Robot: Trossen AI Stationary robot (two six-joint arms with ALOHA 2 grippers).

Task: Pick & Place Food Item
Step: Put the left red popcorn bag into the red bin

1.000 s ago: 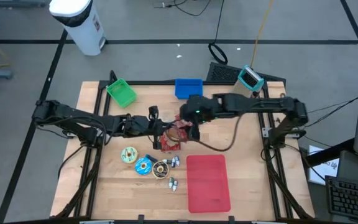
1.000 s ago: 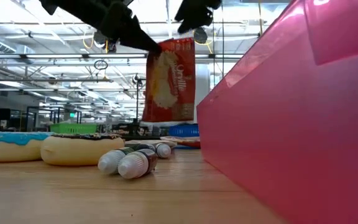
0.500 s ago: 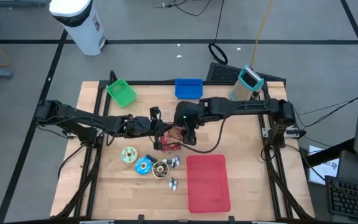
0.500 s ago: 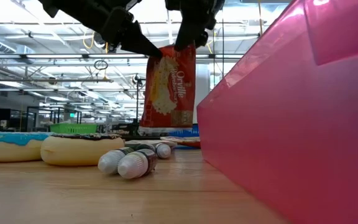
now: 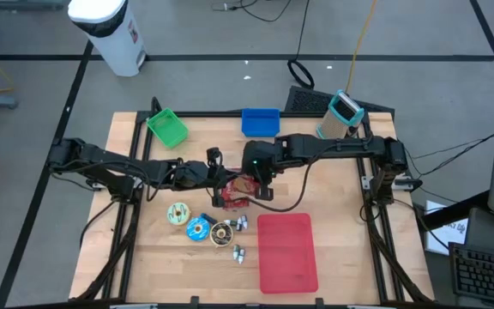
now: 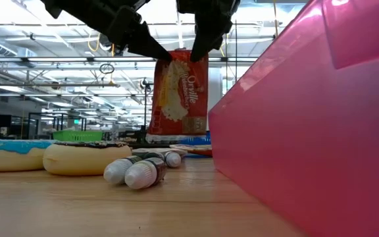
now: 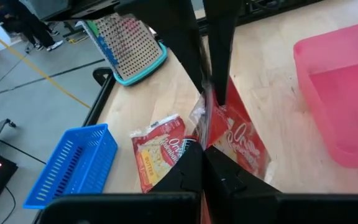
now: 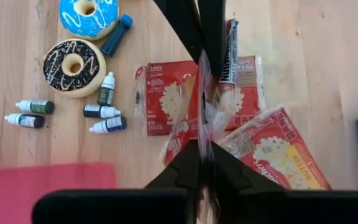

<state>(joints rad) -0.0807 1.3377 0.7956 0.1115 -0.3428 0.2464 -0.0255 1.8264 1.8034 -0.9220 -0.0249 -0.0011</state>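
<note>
Grippers, left (image 6: 166, 58) and right (image 6: 191, 56), both clamp red popcorn bag (image 6: 178, 92) top edge; release left cleanly before carrying.

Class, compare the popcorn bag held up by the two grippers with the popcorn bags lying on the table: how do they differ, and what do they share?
The held popcorn bag hangs upright above the table; the flat popcorn bags lie on the wood. The held bag is pinched at its top edge by the left gripper and the right gripper, both shut; the flat bags are untouched. All are red packets with popcorn printed on them.
</note>
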